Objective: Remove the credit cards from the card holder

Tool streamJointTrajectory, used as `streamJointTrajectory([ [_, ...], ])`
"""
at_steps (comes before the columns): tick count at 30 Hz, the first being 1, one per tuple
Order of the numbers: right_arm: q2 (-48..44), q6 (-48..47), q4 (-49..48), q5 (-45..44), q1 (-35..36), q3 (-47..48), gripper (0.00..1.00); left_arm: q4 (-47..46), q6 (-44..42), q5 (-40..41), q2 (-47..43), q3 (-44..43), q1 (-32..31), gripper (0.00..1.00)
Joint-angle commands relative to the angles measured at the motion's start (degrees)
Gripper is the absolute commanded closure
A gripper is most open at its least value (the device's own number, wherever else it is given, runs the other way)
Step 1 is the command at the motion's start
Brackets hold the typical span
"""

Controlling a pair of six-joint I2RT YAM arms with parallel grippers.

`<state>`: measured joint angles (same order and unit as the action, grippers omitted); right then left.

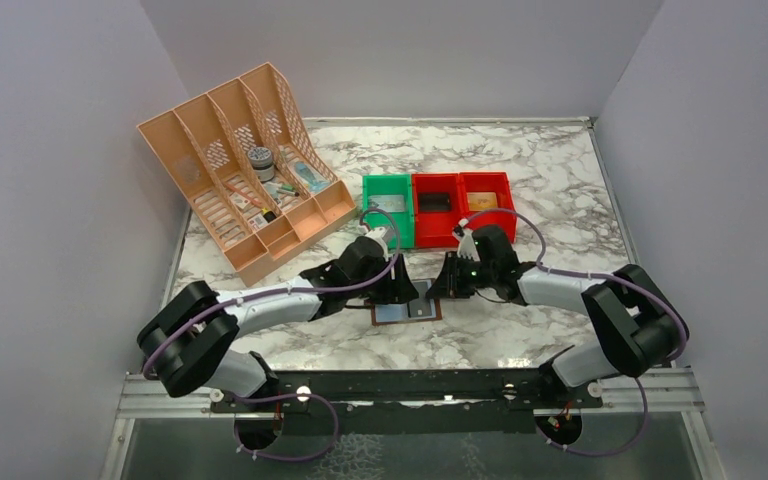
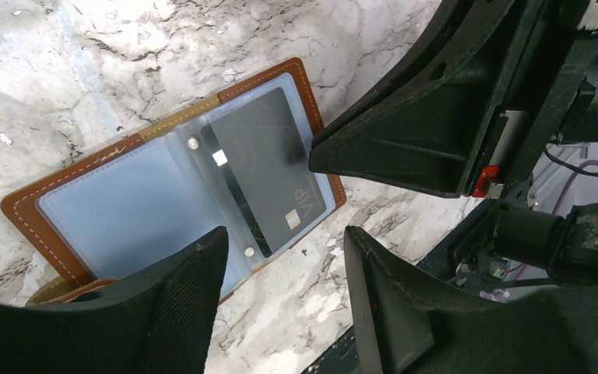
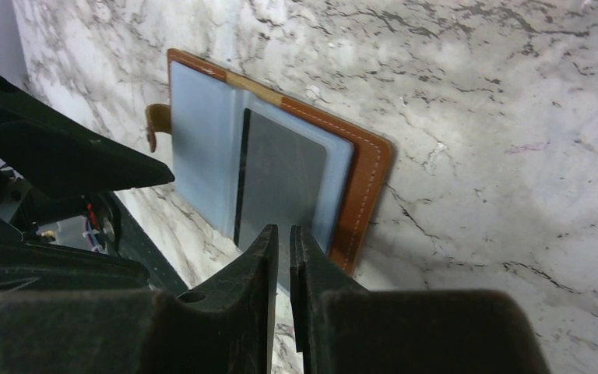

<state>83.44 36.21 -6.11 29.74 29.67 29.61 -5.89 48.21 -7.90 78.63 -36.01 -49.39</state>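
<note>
right claw [image 3: 282,234]: clenched to a thin slit on the sleeve edge of the wallet [image 3: 370,167], right at the dark card [image 3: 280,171]; can't tell if the card itself is pinched. left claw [image 2: 284,238]: released, jaws wide, hovering over the wallet's opposite edge. wallet lies open on the marble table [image 3: 475,117], card in its sleeve.

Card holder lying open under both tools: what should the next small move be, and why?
Probably lower the open left tool onto the empty page of the card holder to pin it. The holder lies unheld on the marble, and the right tool, nearly closed, sits at the dark credit card; pulling now would likely drag the holder along.
</note>
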Motion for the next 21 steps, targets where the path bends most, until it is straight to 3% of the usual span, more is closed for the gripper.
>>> streamJointTrajectory([
  [1,2.38,0.02,-2.44,-0.26,0.30,-0.06,0.88,-3.87,2.05,-0.25,3.03,-2.05,-0.30,0.44],
  [11,6.82,1.19,-4.07,-2.59,0.30,-2.95,0.90,-6.88,5.51,1.05,8.39,0.28,-0.34,0.58],
  [21,8.99,1.67,-5.13,-1.91,0.30,-3.61,0.91,-7.87,9.52,4.49,6.51,4.88,-0.41,0.59],
])
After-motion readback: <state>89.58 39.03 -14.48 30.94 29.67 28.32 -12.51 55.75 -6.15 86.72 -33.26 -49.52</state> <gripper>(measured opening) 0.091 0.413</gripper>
